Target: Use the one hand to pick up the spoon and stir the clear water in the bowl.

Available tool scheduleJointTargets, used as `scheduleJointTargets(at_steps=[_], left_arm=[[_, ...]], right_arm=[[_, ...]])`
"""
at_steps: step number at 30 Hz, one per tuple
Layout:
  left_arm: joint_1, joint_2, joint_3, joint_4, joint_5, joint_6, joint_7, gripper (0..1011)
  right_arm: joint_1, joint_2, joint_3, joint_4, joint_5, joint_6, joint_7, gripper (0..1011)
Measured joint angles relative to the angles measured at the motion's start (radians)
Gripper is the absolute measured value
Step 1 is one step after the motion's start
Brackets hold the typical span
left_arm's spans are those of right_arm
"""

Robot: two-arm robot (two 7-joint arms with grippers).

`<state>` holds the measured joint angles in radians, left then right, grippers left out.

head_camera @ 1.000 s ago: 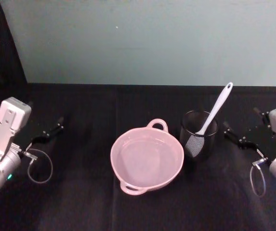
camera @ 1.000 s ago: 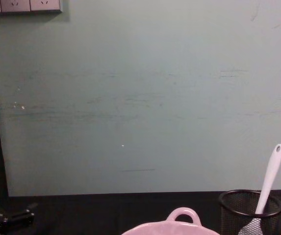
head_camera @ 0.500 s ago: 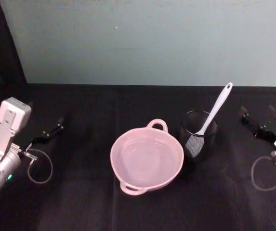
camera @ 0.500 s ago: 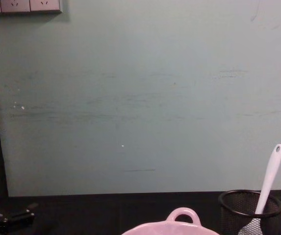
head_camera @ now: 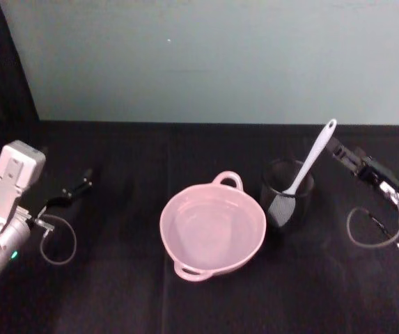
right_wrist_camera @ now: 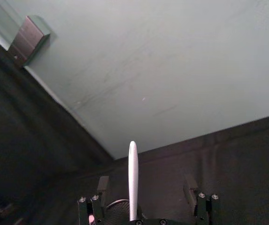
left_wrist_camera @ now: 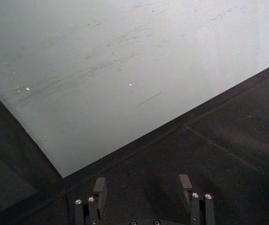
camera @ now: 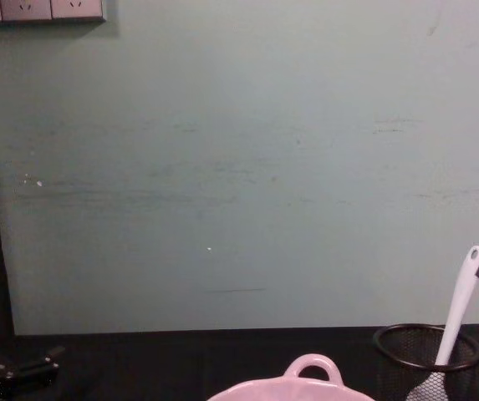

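**A:** What's nearest?

**B:** The left claw (head_camera: pixel 74 189), parked at the left of the dark surface (head_camera: pixel 115 292). Its fingers are spread and it holds nothing. The bowl (head_camera: pixel 173 212) sits in the middle with clear water in it.

**A:** And the spoon (head_camera: pixel 312 157)?

**B:** It's just behind the bowl to the right, blade down in a mesh cup (head_camera: pixel 286 209). The handle leans up and to the right.

**A:** The right claw (head_camera: pixel 340 150)?

**B:** It's just beside the handle's top, wide open and empty. From its wrist the handle shows between the two fingers, but I see no contact.

**A:** How will the spoon handle?

**B:** I'd judge it light, slim, stiff plastic, and smooth enough to slip or swivel. Pinch the upper handle below the hole, square across it. Then lift along its lean, or the light cup may tip.
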<state>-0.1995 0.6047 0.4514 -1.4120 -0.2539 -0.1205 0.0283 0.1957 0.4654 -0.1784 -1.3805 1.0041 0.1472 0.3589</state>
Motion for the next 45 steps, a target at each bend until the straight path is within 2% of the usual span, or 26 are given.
scheduleJointTargets(at_steps=[3,9,15,25,33,34,38,39,40,41,45], left_arm=[[0.0,0.0,0.0,0.0,0.0,0.0,0.0,1005],[0.0,0.0,0.0,0.0,0.0,0.0,0.0,1005],[0.0,0.0,0.0,0.0,0.0,0.0,0.0,1005],[0.0,0.0,0.0,0.0,0.0,0.0,0.0,1005],[0.0,0.0,0.0,0.0,0.0,0.0,0.0,1005],[0.0,0.0,0.0,0.0,0.0,0.0,0.0,1005],[0.0,0.0,0.0,0.0,0.0,0.0,0.0,1005],[0.0,0.0,0.0,0.0,0.0,0.0,0.0,1005],[0.0,0.0,0.0,0.0,0.0,0.0,0.0,1005],[0.0,0.0,0.0,0.0,0.0,0.0,0.0,1005],[0.0,0.0,0.0,0.0,0.0,0.0,0.0,1005]], right_arm=[[0.054,0.001,-0.016,0.067,0.044,0.051,0.055,1003],[0.13,-0.006,-0.044,0.18,0.1,0.096,0.153,1002],[0.159,-0.016,-0.062,0.221,0.13,0.097,0.219,1003],[0.178,-0.008,-0.092,0.246,0.143,0.07,0.272,998],[0.187,0.0,-0.11,0.253,0.145,0.051,0.268,821],[0.19,0.001,-0.114,0.255,0.149,0.051,0.267,768],[0.197,0.003,-0.124,0.262,0.154,0.046,0.265,695],[0.199,0.004,-0.126,0.264,0.156,0.045,0.265,633],[0.2,0.004,-0.128,0.266,0.157,0.044,0.264,625],[0.202,0.004,-0.13,0.268,0.158,0.043,0.264,556],[0.208,0.005,-0.139,0.28,0.167,0.037,0.262,432]])
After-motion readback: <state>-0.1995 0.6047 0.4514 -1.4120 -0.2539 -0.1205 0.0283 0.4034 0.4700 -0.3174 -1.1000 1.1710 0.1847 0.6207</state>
